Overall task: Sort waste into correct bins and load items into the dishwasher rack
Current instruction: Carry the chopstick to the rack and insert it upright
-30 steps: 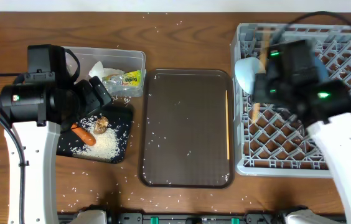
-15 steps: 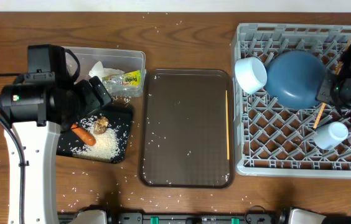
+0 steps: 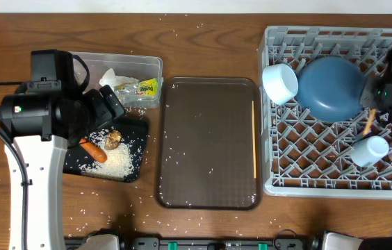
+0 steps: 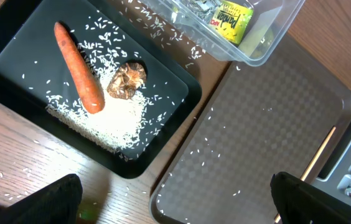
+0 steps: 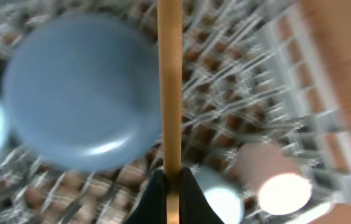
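- Only the right wrist view shows the grip. The right gripper is pinched tight on a thin wooden chopstick, which runs straight up out of the closed jaws.
- Beneath it in that view, all blurred, lie the large round blue plate, a small white cup and a small pink-lined cup. They sit in the large grey plastic lattice rack.
- The overhead view places the grip. The right gripper hangs over the rack's right side, and the chopstick slants down between plate and white cup.
- A white bowl lies on its side just beside the plate, at the rack's left edge.
- In the left wrist view the left gripper is spread wide and holds nothing. It hovers by the corner of the shallow black rectangular tray.
- In that tray an orange carrot piece lies just beside a brown food lump, on white rice grains.
- From overhead the left arm hides its own fingers.
- The clear plastic rectangular tub sits just beside the black tray. It holds a crumpled white tissue and a yellow-green wrapper.
- The large brown serving tray is bare apart from stray rice and a second thin wooden chopstick along its right rim.
- The serving tray's right side sits right up against the rack.
- The frame cuts off the rack's right edge.
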Available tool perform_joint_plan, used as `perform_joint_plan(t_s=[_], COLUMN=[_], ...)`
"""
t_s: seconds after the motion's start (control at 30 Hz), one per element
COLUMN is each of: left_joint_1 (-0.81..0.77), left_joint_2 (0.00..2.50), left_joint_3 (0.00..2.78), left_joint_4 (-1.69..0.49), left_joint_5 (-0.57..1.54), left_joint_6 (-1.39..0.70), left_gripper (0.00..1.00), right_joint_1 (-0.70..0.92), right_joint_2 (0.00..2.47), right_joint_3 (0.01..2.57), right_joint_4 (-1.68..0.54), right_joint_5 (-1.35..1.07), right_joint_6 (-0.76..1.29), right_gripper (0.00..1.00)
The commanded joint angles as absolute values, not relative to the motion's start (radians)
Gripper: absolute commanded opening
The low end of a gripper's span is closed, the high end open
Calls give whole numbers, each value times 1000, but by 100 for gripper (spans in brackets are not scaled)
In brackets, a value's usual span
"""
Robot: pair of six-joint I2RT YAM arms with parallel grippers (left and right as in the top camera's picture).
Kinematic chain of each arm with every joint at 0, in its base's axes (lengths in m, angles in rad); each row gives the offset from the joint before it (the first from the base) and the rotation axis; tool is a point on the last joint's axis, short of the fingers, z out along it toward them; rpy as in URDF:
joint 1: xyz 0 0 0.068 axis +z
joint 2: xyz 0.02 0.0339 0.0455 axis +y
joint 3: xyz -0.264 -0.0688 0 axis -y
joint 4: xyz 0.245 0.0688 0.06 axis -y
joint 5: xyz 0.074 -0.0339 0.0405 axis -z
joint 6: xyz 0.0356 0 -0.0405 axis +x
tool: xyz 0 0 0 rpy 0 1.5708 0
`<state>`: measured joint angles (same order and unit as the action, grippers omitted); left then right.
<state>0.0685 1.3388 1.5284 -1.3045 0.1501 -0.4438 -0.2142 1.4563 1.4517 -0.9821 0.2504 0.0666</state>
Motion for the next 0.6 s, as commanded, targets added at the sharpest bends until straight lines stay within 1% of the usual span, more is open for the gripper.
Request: perform_joint_plan(t_s=[0.0,0.17,0.3,0.4,0.53,0.57], left_joint_1=[72,72,72,72,72,72], left_joint_2=[1335,1334,1334,1335,1334,1334], left_joint_3=[1527,1527,1527,1527,1527,1527], left_joint_4=[-1308,-1308,-1308,-1308,-1308,-1308], left_joint_5=[138,138,138,138,138,137], left_joint_6=[-434,-434,-434,-434,-434,-434], left_gripper=[98,98,98,98,98,98], right_joint_1=[-224,-265,-292,-301,-300,-300], right_joint_2=[1466,1516,1578,1625,1655,1657], right_joint_3=[1443,1441,1441,1441,1441,1441], right_joint_4=[-913,-833,-856,-868,-867,-868], right_joint_5=[449,472,481,550,549,546], right_joint_6=[-20,-69,-69,-68,-68,-68], right_gripper=[1,1,1,1,2,10])
